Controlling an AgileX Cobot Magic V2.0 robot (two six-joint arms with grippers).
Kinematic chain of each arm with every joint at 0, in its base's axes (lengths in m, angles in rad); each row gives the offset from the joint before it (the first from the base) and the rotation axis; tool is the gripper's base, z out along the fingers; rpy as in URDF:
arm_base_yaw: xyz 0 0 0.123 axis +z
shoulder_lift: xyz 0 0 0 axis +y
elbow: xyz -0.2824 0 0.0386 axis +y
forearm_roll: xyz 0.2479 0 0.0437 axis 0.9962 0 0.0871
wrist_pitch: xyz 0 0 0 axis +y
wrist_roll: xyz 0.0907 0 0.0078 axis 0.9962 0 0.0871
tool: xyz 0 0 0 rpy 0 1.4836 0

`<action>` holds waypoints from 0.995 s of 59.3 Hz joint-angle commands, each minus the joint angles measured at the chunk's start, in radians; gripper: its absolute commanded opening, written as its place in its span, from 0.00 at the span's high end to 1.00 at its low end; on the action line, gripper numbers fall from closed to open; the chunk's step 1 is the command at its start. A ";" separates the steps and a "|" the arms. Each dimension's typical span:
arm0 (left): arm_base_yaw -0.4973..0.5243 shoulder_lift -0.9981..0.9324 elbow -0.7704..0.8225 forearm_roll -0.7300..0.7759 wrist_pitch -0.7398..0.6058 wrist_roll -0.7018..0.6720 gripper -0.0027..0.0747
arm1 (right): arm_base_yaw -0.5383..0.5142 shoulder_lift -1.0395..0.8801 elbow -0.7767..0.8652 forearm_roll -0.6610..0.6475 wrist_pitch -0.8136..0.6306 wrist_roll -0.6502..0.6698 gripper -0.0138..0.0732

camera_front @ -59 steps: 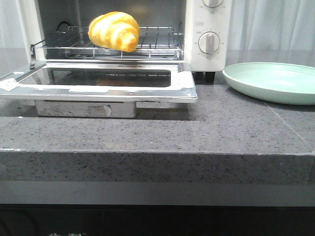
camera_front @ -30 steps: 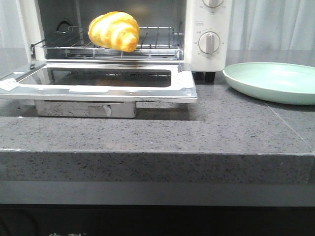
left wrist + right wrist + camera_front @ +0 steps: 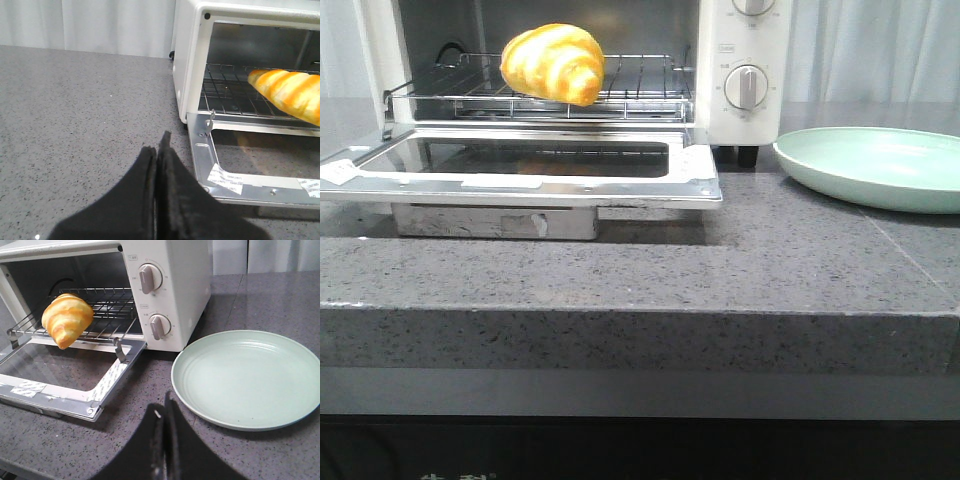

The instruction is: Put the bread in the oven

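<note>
The bread (image 3: 552, 62), a glossy golden-yellow croissant-shaped roll, lies on the wire rack of the white oven (image 3: 745, 60). The oven's glass door (image 3: 535, 165) is dropped open and lies flat. The bread also shows in the left wrist view (image 3: 290, 94) and in the right wrist view (image 3: 66, 319). My left gripper (image 3: 157, 147) is shut and empty, over the counter to the left of the oven (image 3: 186, 65). My right gripper (image 3: 164, 407) is shut and empty, over the counter between the open door (image 3: 70, 372) and the plate. Neither gripper shows in the front view.
An empty pale green plate (image 3: 880, 165) sits on the grey stone counter to the right of the oven; it also shows in the right wrist view (image 3: 247, 377). The open door juts out toward the counter's front edge (image 3: 640, 310). White curtains hang behind.
</note>
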 commanded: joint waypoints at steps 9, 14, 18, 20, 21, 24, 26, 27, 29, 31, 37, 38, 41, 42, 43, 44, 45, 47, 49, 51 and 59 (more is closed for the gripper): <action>0.047 -0.220 0.139 -0.001 -0.074 -0.009 0.99 | -0.005 0.003 -0.026 -0.017 -0.084 -0.008 0.92; 0.048 -0.292 0.201 -0.001 -0.073 -0.009 0.99 | -0.005 0.003 -0.026 -0.017 -0.084 -0.008 0.92; 0.048 -0.345 0.246 -0.001 -0.073 -0.009 0.99 | -0.005 0.003 -0.026 -0.017 -0.084 -0.008 0.92; 0.048 -0.346 0.265 -0.001 -0.084 -0.009 0.99 | -0.005 0.003 -0.026 -0.017 -0.084 -0.008 0.92; 0.048 -0.344 0.272 -0.001 -0.095 -0.009 0.99 | -0.005 0.004 -0.026 -0.017 -0.083 -0.008 0.92; 0.048 -0.344 0.297 -0.001 -0.107 -0.009 0.99 | -0.005 0.004 -0.026 -0.017 -0.083 -0.008 0.92; 0.048 -0.345 0.316 -0.001 -0.118 -0.009 0.99 | -0.005 0.004 -0.026 -0.017 -0.083 -0.008 0.92; 0.048 -0.345 0.323 -0.001 -0.122 -0.009 0.99 | -0.005 0.004 -0.026 -0.017 -0.083 -0.008 0.92; 0.048 -0.345 0.342 -0.001 -0.128 -0.009 0.99 | -0.005 0.004 -0.026 -0.017 -0.082 -0.008 0.92; 0.048 -0.345 0.352 -0.001 -0.117 -0.009 0.99 | -0.005 0.004 -0.026 -0.017 -0.082 -0.008 0.92; 0.048 -0.345 0.350 0.000 -0.050 -0.009 0.99 | -0.005 0.004 -0.026 -0.017 -0.082 -0.008 0.92; 0.048 -0.345 0.350 0.000 -0.048 -0.009 0.99 | -0.005 0.004 -0.026 -0.017 -0.082 -0.008 0.92; 0.048 -0.343 0.350 0.000 -0.048 -0.009 0.99 | -0.005 0.004 -0.026 -0.017 -0.082 -0.008 0.92; 0.048 -0.343 0.350 0.000 -0.048 -0.009 0.99 | -0.005 0.004 -0.026 -0.017 -0.082 -0.008 0.92; 0.048 -0.343 0.350 0.000 -0.048 -0.009 0.99 | -0.005 0.004 -0.026 -0.017 -0.082 -0.008 0.92; 0.048 -0.343 0.350 0.000 -0.048 -0.009 0.99 | -0.005 0.004 -0.026 -0.017 -0.082 -0.008 0.92; 0.048 -0.343 0.350 0.000 -0.048 -0.009 0.99 | -0.005 0.004 -0.026 -0.017 -0.082 -0.008 0.92; 0.048 -0.343 0.350 0.000 -0.048 -0.009 0.99 | -0.005 0.004 -0.026 -0.017 -0.082 -0.008 0.92; 0.048 -0.343 0.350 0.000 -0.048 -0.009 0.99 | -0.005 0.004 -0.026 -0.017 -0.082 -0.008 0.92; 0.048 -0.343 0.350 0.000 -0.048 -0.009 0.99 | -0.005 0.004 -0.026 -0.017 -0.082 -0.008 0.92; 0.048 -0.343 0.350 0.000 -0.048 -0.009 0.99 | -0.005 0.004 -0.026 -0.017 -0.082 -0.008 0.92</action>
